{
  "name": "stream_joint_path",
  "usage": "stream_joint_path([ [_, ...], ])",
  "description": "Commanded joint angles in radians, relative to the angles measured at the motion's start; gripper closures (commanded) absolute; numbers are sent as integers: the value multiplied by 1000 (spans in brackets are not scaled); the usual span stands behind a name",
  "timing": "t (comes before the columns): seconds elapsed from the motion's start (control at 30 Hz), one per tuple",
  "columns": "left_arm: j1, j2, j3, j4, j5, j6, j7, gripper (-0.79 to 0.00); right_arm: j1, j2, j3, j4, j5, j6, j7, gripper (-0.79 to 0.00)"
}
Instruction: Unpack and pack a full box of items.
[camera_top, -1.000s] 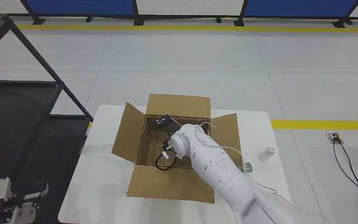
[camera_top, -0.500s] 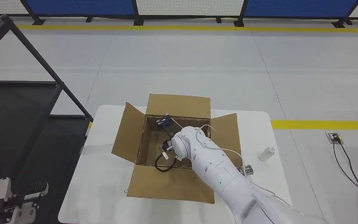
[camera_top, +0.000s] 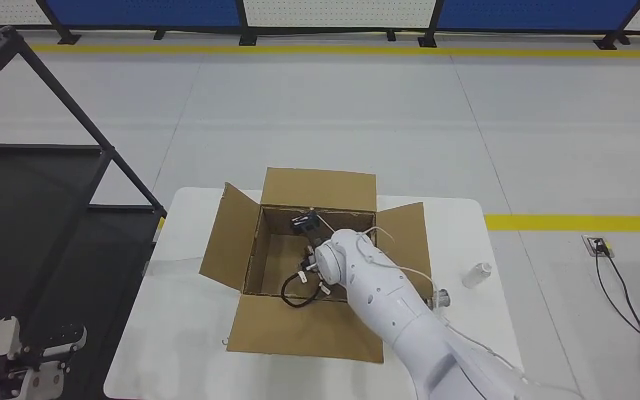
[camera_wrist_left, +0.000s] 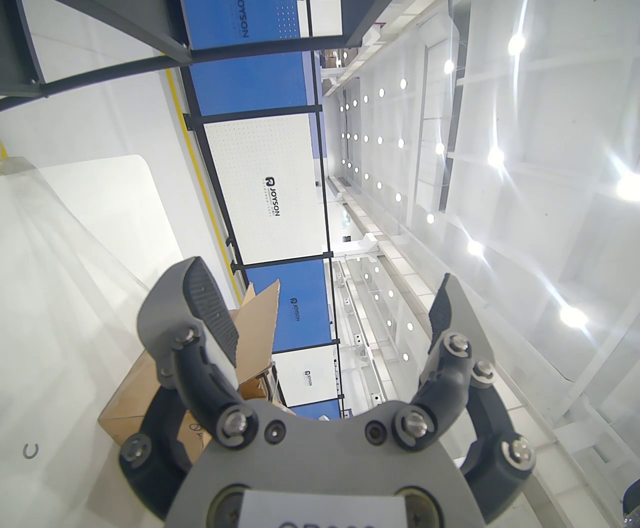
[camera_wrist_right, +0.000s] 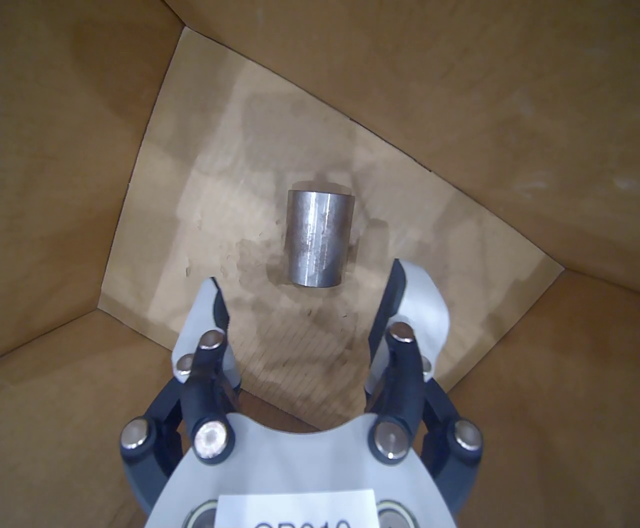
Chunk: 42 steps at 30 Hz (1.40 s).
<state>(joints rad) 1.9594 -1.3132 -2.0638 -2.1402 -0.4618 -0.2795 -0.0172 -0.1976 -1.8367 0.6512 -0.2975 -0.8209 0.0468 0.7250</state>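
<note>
White bench (camera_top: 190, 300) on a pale grey floor, with yellow lines and blue panels at 12 o'clock. An open cardboard box (camera_top: 318, 188) sits on it with its flaps spread, and a clear bottle (camera_top: 477, 273) is at the box's 3 o'clock. The right arm (camera_top: 370, 290) dips inside the box. The right pincer (camera_wrist_right: 305, 280) is wide apart and empty, over a smooth dull metal cylinder (camera_wrist_right: 319, 232) lying on the box's creased bottom. The left pincer (camera_wrist_left: 322, 272), spread and empty, points at the ceiling.

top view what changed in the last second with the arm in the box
The right arm shifted slightly inside the box, toward its right flap. The right gripper is open above the metal cylinder; nothing was visibly grasped or released. Box and bottle stayed put.
</note>
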Motion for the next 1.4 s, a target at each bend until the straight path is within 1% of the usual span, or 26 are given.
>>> stream_joint_path([
  [0.0,0,0,0,0,0,0,0,-785,3,-7,0,15,0,7,-6,-576],
  [0.07,0,0,0,0,0,0,0,-785,6,-13,2,26,6,0,-16,-665],
  [0.1,0,0,0,0,0,0,0,-785,7,-16,3,31,7,-10,-22,-785],
  [0.2,-4,0,1,1,1,3,-2,-785,14,-19,8,41,10,-38,-54,-785],
  [0.27,-10,0,4,6,13,11,-26,-785,15,-20,15,47,17,-52,-83,-785],
  [0.33,-12,1,12,8,30,10,-58,-785,13,-21,21,52,23,-42,-107,-785],
  [0.43,-4,1,25,8,62,-14,-115,-785,5,-25,34,52,42,-18,-136,-785],
  [0.53,11,1,35,9,90,-59,-175,-785,-1,-29,41,58,54,-16,-147,-785],
  [0.7,37,-2,41,15,100,-109,-229,-785,-15,-43,48,66,66,37,-185,-785],
  [0.83,46,-5,41,18,104,-121,-230,-785,-15,-55,52,81,68,98,-201,-785],
  [1.2,47,-5,41,18,107,-122,-228,-785,-15,-55,52,81,68,98,-201,-785],
  [1.27,47,-5,41,18,107,-122,-228,-785,-31,-54,50,72,63,96,-210,-785],
  [1.37,35,-5,45,14,117,-111,-229,-785,-49,-55,44,49,34,174,-260,-785],
])
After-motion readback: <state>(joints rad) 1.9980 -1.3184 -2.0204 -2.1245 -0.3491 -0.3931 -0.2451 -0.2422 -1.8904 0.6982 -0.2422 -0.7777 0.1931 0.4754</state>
